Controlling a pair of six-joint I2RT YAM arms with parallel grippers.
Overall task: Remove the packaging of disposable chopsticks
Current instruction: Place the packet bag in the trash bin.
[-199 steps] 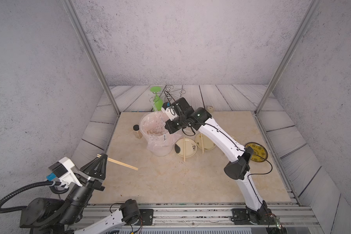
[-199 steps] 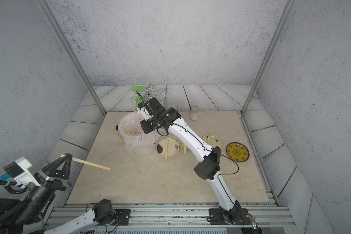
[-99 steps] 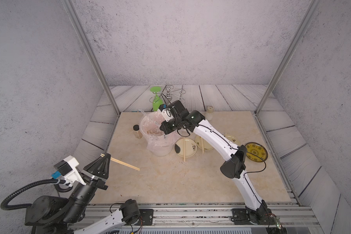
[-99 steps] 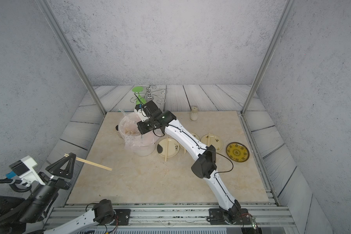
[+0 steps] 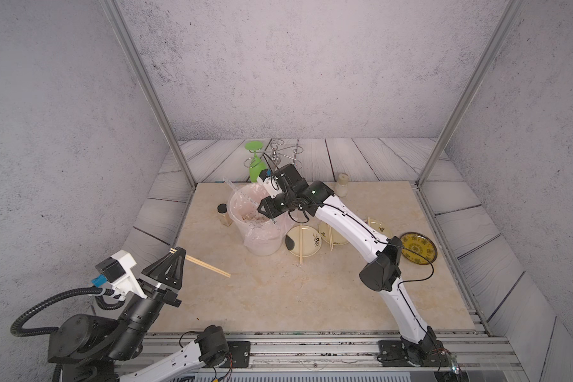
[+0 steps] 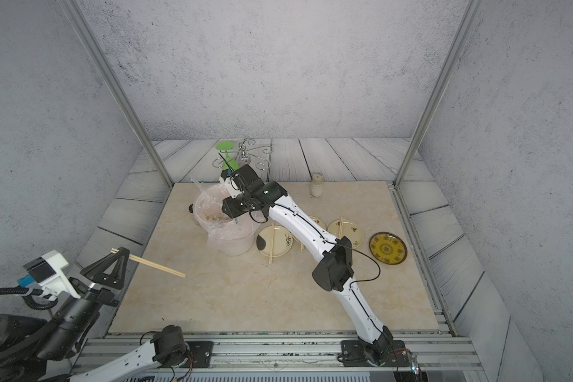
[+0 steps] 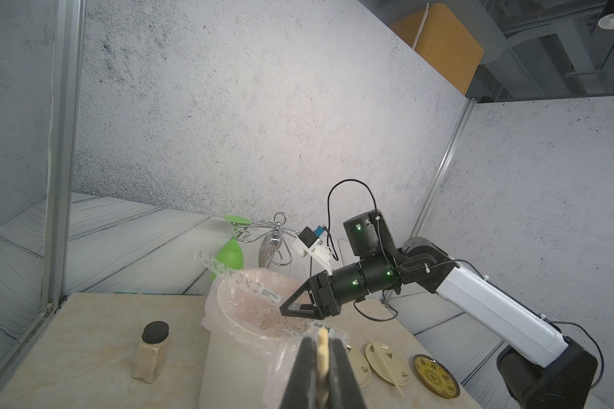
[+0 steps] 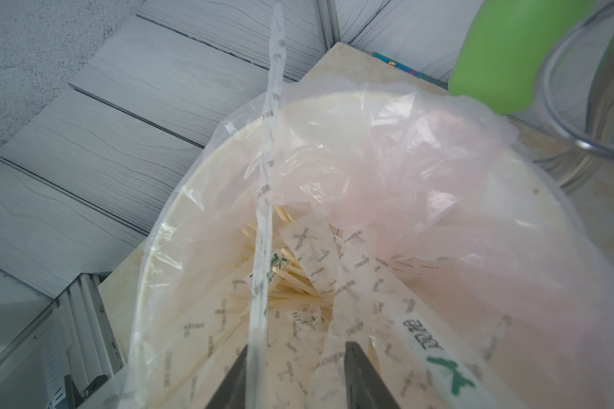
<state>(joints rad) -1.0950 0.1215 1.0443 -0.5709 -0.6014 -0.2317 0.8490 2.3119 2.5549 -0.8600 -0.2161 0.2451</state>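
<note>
Beige tabletop (image 5: 278,291): left hand (image 5: 176,253) pinches chopsticks (image 5: 209,267), right hand (image 8: 296,347) gapes over the bin (image 7: 234,368), clear sleeve (image 8: 263,219) cropped below.

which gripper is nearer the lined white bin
Right. The right gripper hangs over the mouth of the bin; the left gripper holds chopsticks well off, near the left edge of the table.

Clear sleeve (image 8: 267,177) leaning in bin (image 7: 234,371); chopsticks (image 5: 207,266) bare

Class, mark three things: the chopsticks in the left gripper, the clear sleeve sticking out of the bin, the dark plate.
chopsticks (image 5: 207,266), in a top view, mid-length of the pair.
clear sleeve (image 8: 269,141), right wrist view, its printed middle stretch.
dark plate (image 5: 418,247), in a top view, patterned centre.
</note>
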